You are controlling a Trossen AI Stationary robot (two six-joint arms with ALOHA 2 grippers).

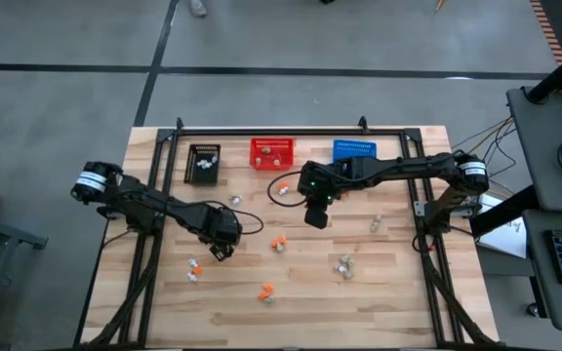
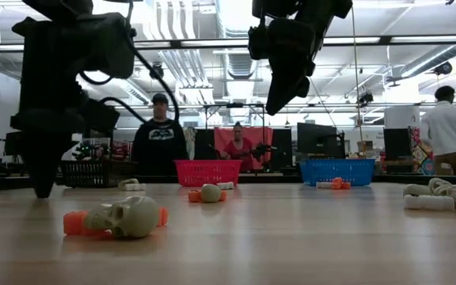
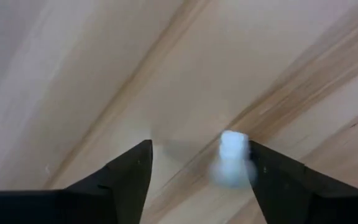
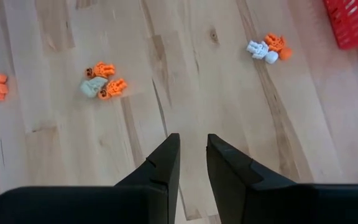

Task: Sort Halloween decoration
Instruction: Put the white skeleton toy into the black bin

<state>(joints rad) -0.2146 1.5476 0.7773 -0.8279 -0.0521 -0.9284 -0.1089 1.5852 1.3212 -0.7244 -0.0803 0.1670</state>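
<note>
Halloween decorations lie scattered on the wooden table (image 1: 398, 302): orange ones (image 1: 279, 242), (image 1: 266, 291), white ones (image 1: 194, 269) and beige-grey ones (image 1: 344, 265). My left gripper (image 1: 220, 250) points down, low over the table's left half, and is open. A small white trinket (image 3: 232, 158) lies between its fingers, close beside one of them (image 3: 272, 177). My right gripper (image 1: 316, 216) hangs high over the table's middle, its fingers (image 4: 192, 155) a narrow gap apart with nothing between them. Below it lie orange and pale trinkets (image 4: 101, 82) and a white-and-orange pair (image 4: 267, 48). My left gripper stands with a finger on either side of the white trinket, coming from above. The trinket is blurred and sits right beside one finger (image 3: 263, 171); whether they touch, I cannot tell.
A black basket (image 1: 204, 163), a red basket (image 1: 272, 153) and a blue basket (image 1: 354, 150) stand in a row along the far edge. A beige-grey skull with orange pieces (image 2: 129, 215) lies near the front. People stand beyond the table (image 2: 159, 142).
</note>
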